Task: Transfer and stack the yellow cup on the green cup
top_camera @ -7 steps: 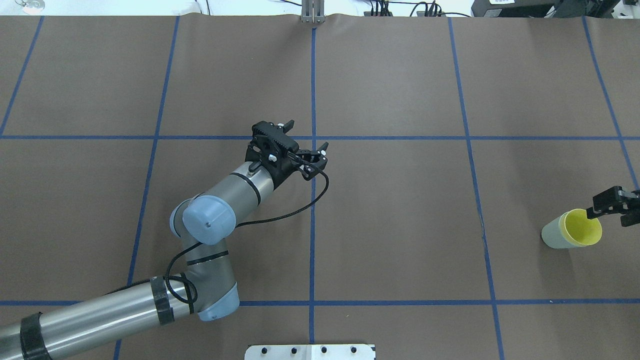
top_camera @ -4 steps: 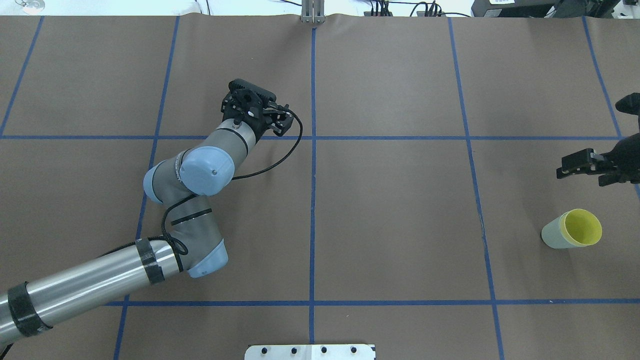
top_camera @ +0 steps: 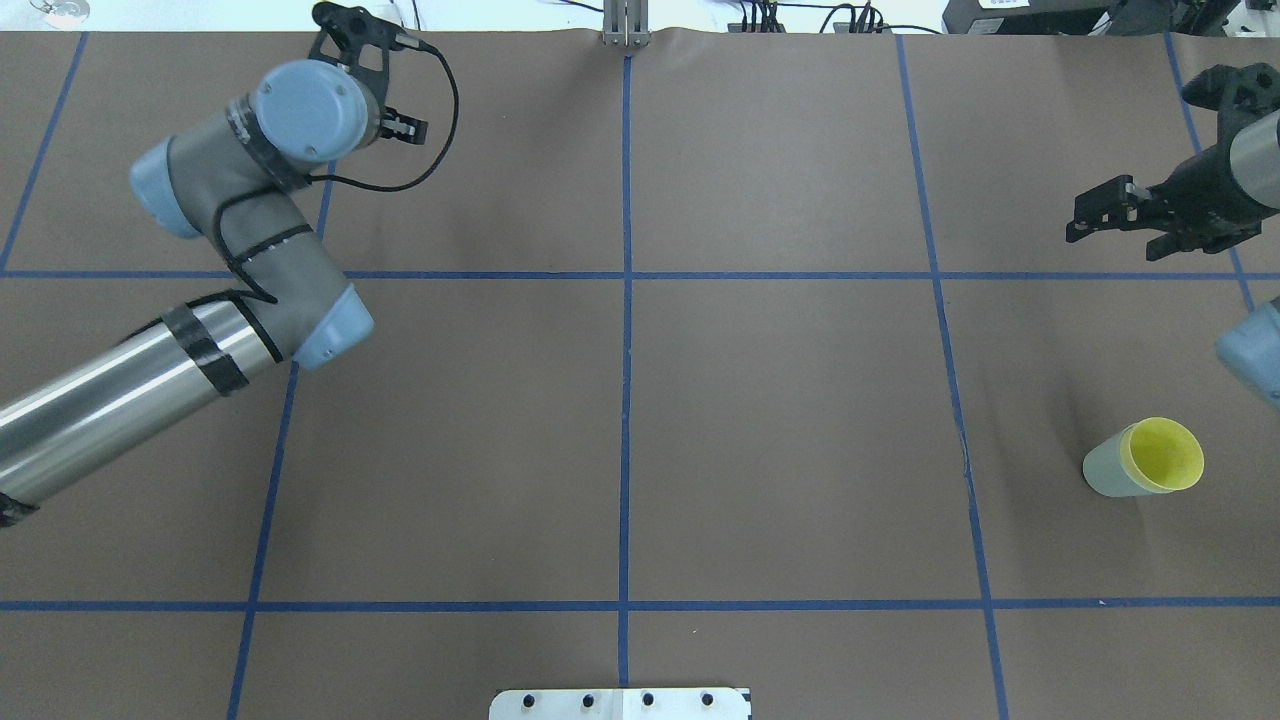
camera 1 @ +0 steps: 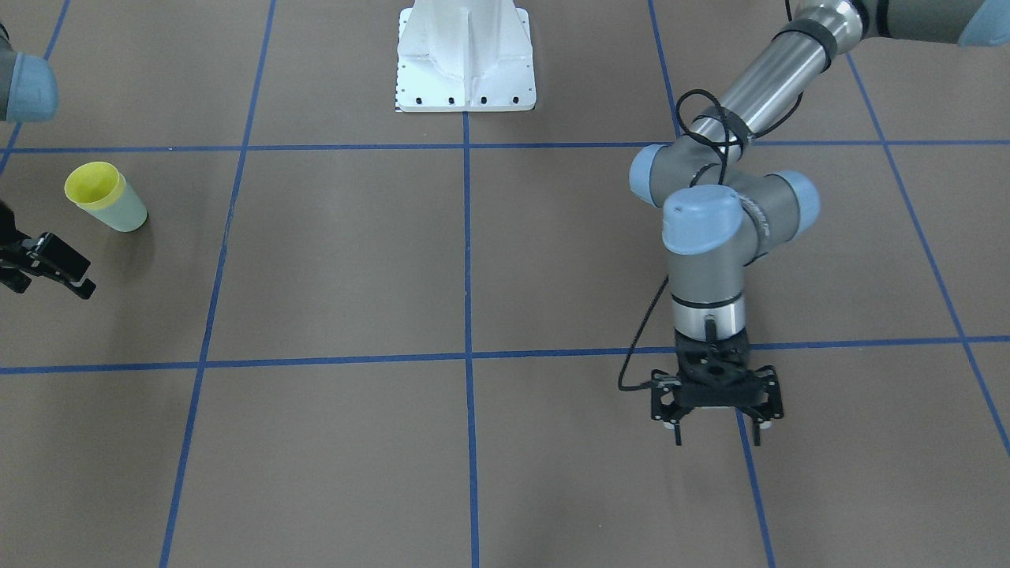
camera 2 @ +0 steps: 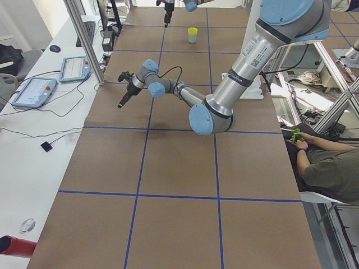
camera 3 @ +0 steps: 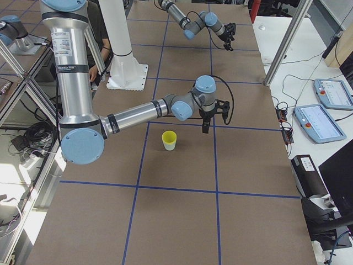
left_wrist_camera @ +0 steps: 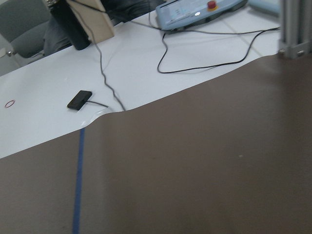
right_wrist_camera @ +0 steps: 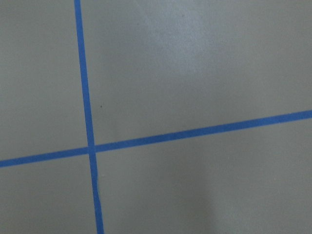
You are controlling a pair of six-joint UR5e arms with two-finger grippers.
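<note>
The yellow cup (top_camera: 1162,455) sits nested inside the pale green cup (top_camera: 1098,472), upright on the brown table at the right. The pair also shows in the front view, yellow cup (camera 1: 88,183) in green cup (camera 1: 122,214), and in the right view (camera 3: 169,139). My right gripper (top_camera: 1110,225) is open and empty, well beyond the cups toward the table's far side, apart from them; the front view (camera 1: 47,276) shows it too. My left gripper (camera 1: 716,432) is open and empty, pointing down over the far left of the table (top_camera: 385,80).
A white base plate (camera 1: 465,59) stands at the robot's side, centre. Blue tape lines (top_camera: 626,300) grid the brown paper. Beyond the far edge lie cables and control pendants (left_wrist_camera: 195,9) on a white bench.
My right gripper let go at the cup's rim and drew away toward the far side. My left arm swung from the table's centre to the far left. The stacked cups stayed put.
</note>
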